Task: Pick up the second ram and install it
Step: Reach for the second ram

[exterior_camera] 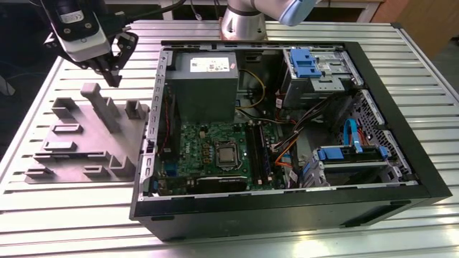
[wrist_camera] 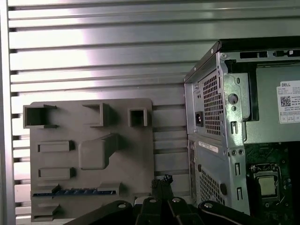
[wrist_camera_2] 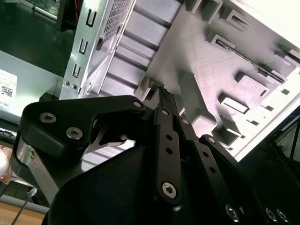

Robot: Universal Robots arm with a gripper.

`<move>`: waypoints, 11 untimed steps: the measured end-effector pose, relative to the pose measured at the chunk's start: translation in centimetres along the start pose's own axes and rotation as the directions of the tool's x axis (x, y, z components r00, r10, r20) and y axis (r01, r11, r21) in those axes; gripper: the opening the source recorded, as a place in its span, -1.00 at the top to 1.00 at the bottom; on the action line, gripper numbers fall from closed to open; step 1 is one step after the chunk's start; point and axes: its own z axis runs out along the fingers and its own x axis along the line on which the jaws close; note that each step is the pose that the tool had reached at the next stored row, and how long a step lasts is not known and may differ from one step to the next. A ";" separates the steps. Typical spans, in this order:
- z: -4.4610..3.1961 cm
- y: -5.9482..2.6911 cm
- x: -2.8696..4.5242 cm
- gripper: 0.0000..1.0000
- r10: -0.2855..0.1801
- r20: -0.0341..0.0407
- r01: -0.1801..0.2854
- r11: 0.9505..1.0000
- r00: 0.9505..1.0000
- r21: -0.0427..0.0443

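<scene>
Though closed tight, grips nothing: gripper (exterior_camera: 113, 80), upper left of the exterior view, above grey fixture (exterior_camera: 86, 134). Sits in a fixture slot in the first wrist view, apart from gripper: second ram (wrist_camera: 72, 192). Open computer case (exterior_camera: 287, 212) beside fixture.

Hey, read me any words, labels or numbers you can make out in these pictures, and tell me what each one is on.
White label on the grey power supply: "DELL", then lines of print and a code square, too small to read.
White strip sticker on the computer case's rear panel: too blurred to read.
Small sticker on the arm's wrist unit: too small to read.
Motherboard markings: too small to read.
</scene>
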 end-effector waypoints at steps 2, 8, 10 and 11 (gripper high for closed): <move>0.04 -0.18 0.09 0.80 0.000 0.000 0.000 1.000 1.000 0.000; 0.21 -0.80 0.51 0.80 0.000 0.000 0.000 1.000 1.000 0.000; 0.33 -1.02 0.79 0.80 0.000 0.000 0.000 1.000 1.000 0.000; 0.40 -1.12 0.95 0.80 0.000 0.000 0.000 1.000 1.000 0.000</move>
